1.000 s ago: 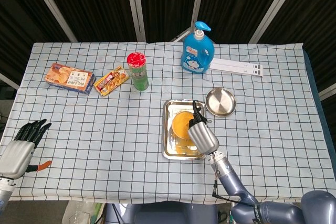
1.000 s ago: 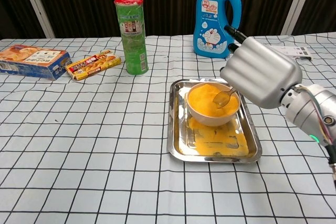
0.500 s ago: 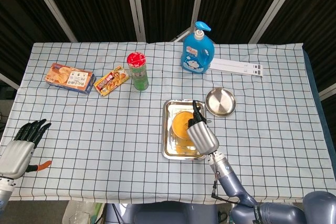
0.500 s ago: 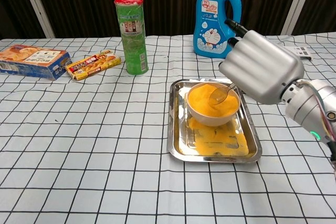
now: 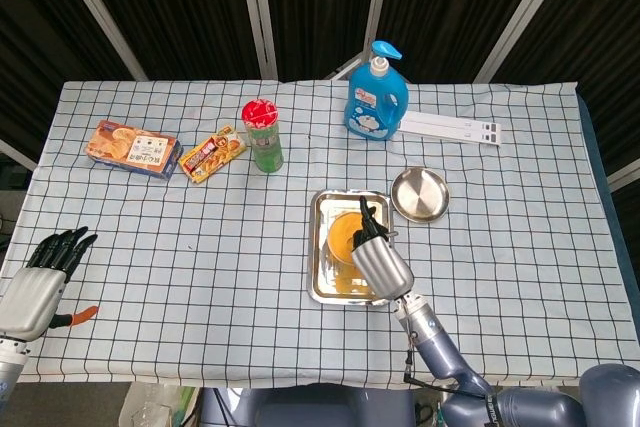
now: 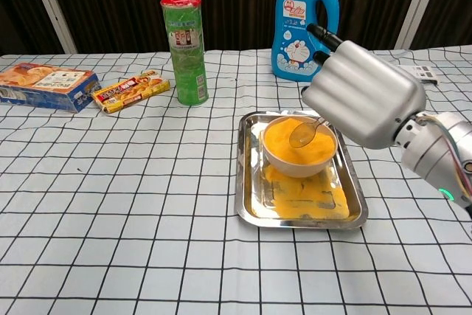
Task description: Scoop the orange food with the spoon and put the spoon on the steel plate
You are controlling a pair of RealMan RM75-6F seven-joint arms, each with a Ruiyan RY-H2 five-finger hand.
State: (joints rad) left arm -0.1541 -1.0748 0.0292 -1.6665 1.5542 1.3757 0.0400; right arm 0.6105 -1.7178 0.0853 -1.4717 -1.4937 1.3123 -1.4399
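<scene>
A white bowl (image 6: 297, 161) heaped with orange food (image 6: 284, 143) stands in a rectangular steel tray (image 6: 245, 197). My right hand (image 6: 361, 94) grips a clear spoon (image 6: 302, 135) whose tip sits just over the food at the bowl's right side. The spoon's scoop looks orange. In the head view the right hand (image 5: 378, 259) covers the bowl's (image 5: 343, 235) right half. A round steel plate (image 5: 420, 194) lies just right of the tray (image 5: 320, 282); the chest view does not show it. My left hand (image 5: 45, 272) rests at the near left table edge, fingers stretched out, holding nothing.
Orange spill covers the tray floor (image 6: 306, 193) in front of the bowl. A blue soap bottle (image 6: 304, 23) stands behind the tray, a green can (image 6: 184, 49) to the left. Two snack packs (image 6: 129, 90) (image 6: 44, 85) lie far left. A white strip (image 5: 450, 128) lies at the back right.
My right hand has shifted a little to the left and the spoon tip has moved left over the orange food. The left hand has stayed still.
</scene>
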